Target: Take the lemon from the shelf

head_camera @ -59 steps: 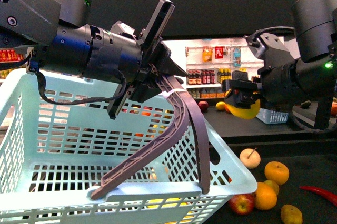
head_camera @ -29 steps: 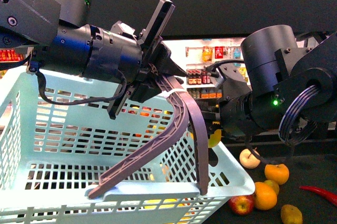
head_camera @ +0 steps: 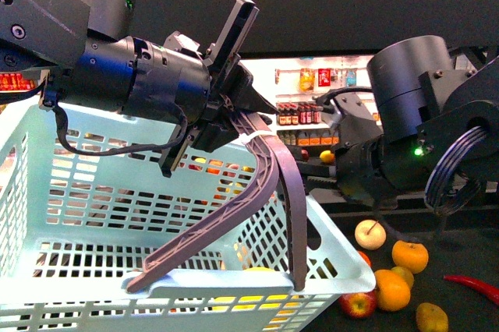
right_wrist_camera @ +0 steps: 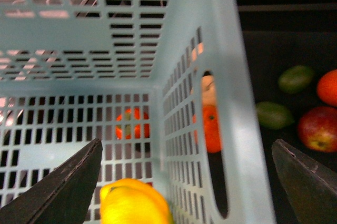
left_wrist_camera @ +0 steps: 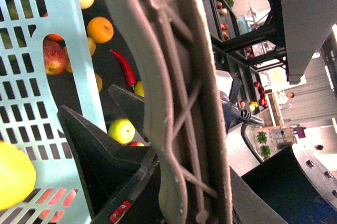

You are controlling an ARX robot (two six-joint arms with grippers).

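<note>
Right gripper (right_wrist_camera: 185, 148) stands with its jaws wide apart, its two matte black, wedge-shaped fingers (right_wrist_camera: 63, 182) empty. Low between them, touching neither, is the lemon (right_wrist_camera: 134, 203), a smooth, bright yellow, blurred lump inside the basket (right_wrist_camera: 237, 92). The basket is pale blue-green plastic with glossy walls cut into rows of narrow slots and a broad, rounded rim.

Left gripper (head_camera: 226, 106) is clamped on the basket's handle (head_camera: 265, 168), a grey-brown plastic arch stiffened by a criss-cross web of ribs. In the left wrist view a small red label (left_wrist_camera: 120, 211) sits on the black finger housing; its writing is too small to read.

Beyond the basket's right corner, the right arm (head_camera: 405, 114) shows as fat, dull black cylinders with a green light.

Behind and around all this is the shelf (head_camera: 374, 12), a dark rack with a flat black raised front edge. On its lower tier lie oranges (head_camera: 409, 256) with dimpled skin, a red apple (head_camera: 357, 301), a pale round fruit (head_camera: 370, 234) with a stem and a glossy red chilli (head_camera: 475, 287). Far back, white shelving holds bottles (head_camera: 300, 114) whose labels cannot be read.
</note>
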